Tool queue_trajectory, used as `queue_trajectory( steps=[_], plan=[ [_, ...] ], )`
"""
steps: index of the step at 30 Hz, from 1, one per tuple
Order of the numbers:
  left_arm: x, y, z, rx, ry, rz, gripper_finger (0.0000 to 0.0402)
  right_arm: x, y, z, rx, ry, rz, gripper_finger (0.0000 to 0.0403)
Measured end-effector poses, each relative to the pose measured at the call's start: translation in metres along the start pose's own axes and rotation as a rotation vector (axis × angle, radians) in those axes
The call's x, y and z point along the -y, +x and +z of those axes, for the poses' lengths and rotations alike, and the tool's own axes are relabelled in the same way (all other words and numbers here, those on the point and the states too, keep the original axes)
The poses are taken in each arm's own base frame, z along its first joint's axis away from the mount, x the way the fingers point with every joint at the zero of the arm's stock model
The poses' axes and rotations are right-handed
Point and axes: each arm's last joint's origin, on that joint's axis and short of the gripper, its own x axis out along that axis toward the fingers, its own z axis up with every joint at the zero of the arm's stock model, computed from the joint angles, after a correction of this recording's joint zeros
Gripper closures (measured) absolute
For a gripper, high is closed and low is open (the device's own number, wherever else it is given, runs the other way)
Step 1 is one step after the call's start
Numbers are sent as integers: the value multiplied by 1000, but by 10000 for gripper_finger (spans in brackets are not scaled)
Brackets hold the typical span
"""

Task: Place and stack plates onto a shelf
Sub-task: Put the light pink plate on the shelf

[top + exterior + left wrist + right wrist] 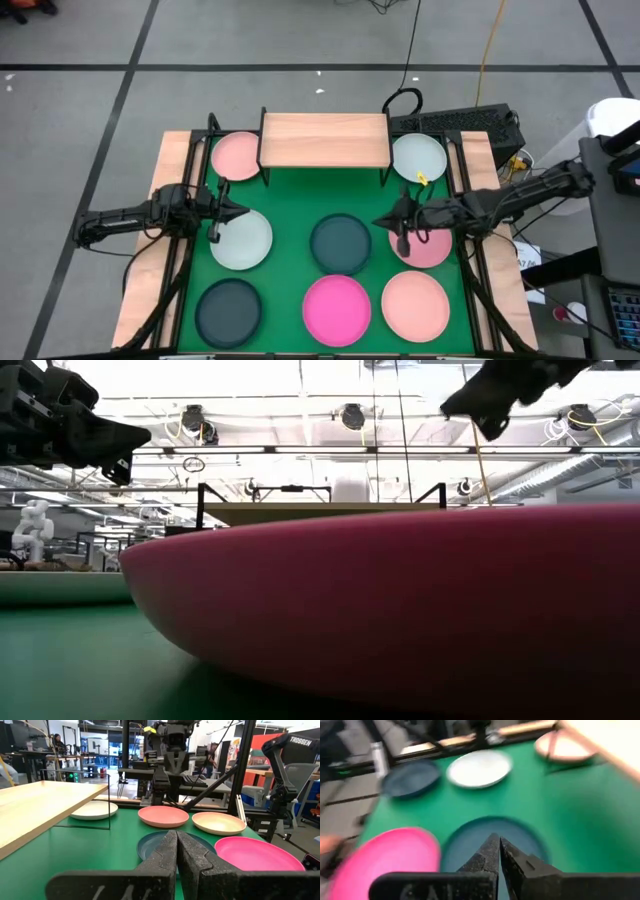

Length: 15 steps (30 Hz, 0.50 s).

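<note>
Dark, pressed-together fingers mark both claws: the left gripper (218, 212) hovers over the pale mint-white round plate (241, 240), the right gripper (392, 222) beside the rose round plate (424, 246). Neither holds anything. Each should spread wide before dropping to a rim, then lift level. The light-wood shelf on black legs (324, 139) at the far edge carries nothing; all plates lie on the green mat (295, 205).

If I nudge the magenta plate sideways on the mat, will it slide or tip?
The magenta plate probably slides: it is shallow and lies flat on the green mat. Its matte rim likely grips fine. It looks rigid, so it shouldn't flex.
</note>
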Motion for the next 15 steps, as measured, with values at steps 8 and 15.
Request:
queue_trajectory(
  steps=[8,15],
  plan=[
    [0,0,0,0,0,0,394,-39,-26,27,-46,74,233,403],
    [0,0,0,0,0,0,394,-35,-37,15,-270,77,-117,403]
  ],
)
